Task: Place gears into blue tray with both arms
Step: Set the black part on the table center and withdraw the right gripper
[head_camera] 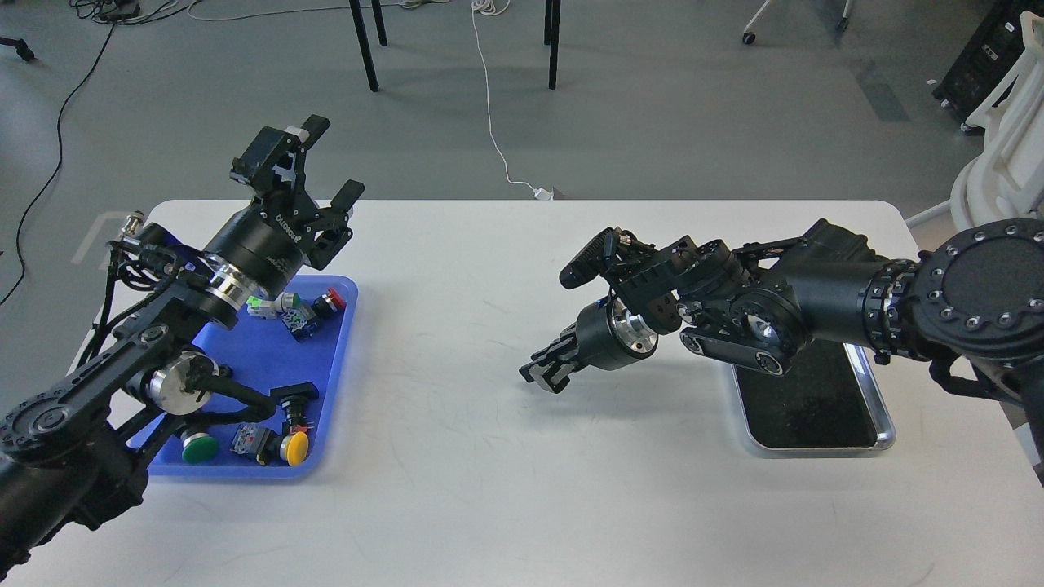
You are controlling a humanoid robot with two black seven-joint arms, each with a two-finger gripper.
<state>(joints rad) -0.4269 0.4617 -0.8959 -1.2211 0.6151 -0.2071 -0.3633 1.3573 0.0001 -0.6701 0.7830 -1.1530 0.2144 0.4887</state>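
Note:
The blue tray [338,383] lies at the table's left and holds several push-button switches. My left gripper [329,163] is raised above the tray's far edge, open, with nothing between its fingers. My right gripper [545,372] hangs low over the middle of the table, pointing left and down. Its fingers are drawn together, and I cannot see whether anything sits between them. No gears can be made out, neither on the table nor on the dark tray. My left arm hides part of the blue tray's left side.
A silver-rimmed dark metal tray [816,424] lies at the right, partly under my right arm. Switches with a green cap [199,448], a yellow cap [295,447] and a red cap [333,300] lie in the blue tray. Chair legs and cables are on the floor beyond the table.

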